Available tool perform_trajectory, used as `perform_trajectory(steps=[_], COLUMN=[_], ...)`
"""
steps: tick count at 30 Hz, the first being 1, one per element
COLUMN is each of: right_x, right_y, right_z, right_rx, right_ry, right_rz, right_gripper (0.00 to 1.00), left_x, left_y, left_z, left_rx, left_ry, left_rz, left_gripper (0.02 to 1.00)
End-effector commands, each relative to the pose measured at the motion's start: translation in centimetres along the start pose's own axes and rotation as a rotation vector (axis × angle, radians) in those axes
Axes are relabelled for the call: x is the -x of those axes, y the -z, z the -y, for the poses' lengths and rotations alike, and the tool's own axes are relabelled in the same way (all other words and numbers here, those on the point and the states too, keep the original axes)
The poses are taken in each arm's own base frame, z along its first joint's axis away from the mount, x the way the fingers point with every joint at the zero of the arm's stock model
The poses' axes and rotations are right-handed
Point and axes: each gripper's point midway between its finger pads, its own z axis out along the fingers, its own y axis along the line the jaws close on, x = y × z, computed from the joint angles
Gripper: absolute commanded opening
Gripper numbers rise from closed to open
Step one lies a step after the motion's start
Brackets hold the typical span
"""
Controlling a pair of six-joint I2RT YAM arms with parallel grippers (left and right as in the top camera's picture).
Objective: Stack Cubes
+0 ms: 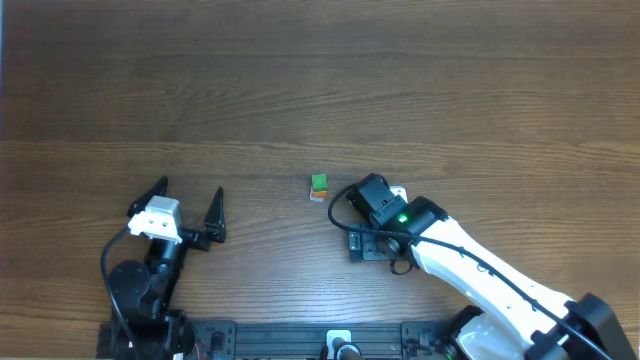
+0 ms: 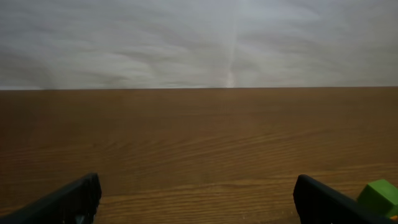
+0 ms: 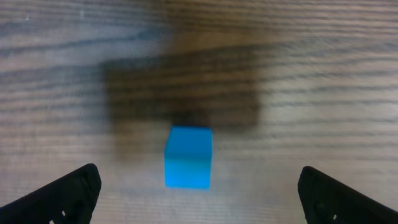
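A short stack of cubes [image 1: 319,187] stands on the table [image 1: 300,80] near its middle, one cube on another, between the two arms. It is well to the right of the left gripper [image 1: 190,188] and just left of the right gripper [image 3: 200,200]. A lone cube [image 3: 188,157] lies flat on the table under the right gripper, in the gap between its two spread fingers and touching neither, to the right of the stack and apart from it.
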Motion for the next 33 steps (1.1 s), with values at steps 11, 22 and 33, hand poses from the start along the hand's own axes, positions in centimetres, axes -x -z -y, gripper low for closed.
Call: perform_trajectory(steps=[11, 22, 33], right_x=[-1.1, -1.6, -1.5], right_y=[-3.4, -3.4, -3.4], right_z=[0.3, -0.2, -0.1], right_rx=[-0.075, -0.076, -0.078], right_ry=[-0.082, -0.064, -0.064], right_rz=[-0.071, -0.075, -0.071], right_gripper=[0.893, 0.584, 0.395], left_x=[-0.1, -0.1, -0.1], left_y=[0.0, 0.0, 0.0], left_z=[0.0, 0.0, 0.0], left_rx=[-0.001, -0.001, -0.001], left_ry=[-0.015, -0.015, -0.015], left_rz=[0.002, 0.002, 0.002], left_gripper=[1.0, 1.0, 1.0])
